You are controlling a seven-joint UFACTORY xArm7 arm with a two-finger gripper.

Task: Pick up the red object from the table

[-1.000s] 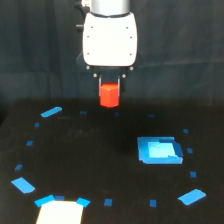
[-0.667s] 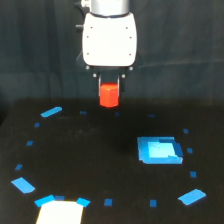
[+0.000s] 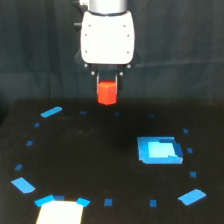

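Note:
The red object [image 3: 107, 93] is a small red-orange faceted block held in the air above the back of the black table [image 3: 95, 165]. My gripper [image 3: 107, 86] hangs straight down from the white arm head [image 3: 107, 34] and is shut on the block's upper part, with dark fingers on either side. The block's lower half shows below the fingers, lifted off the surface.
A large blue square patch [image 3: 159, 150] lies on the table toward the exterior view's right. Small blue tape marks ring the surface, including one at the back left [image 3: 51, 112] and one at the front right [image 3: 192, 197]. A pale rectangle [image 3: 60, 212] sits at the front edge.
The gripper and the red object have risen slightly; the block sits a little higher above the table than one second ago.

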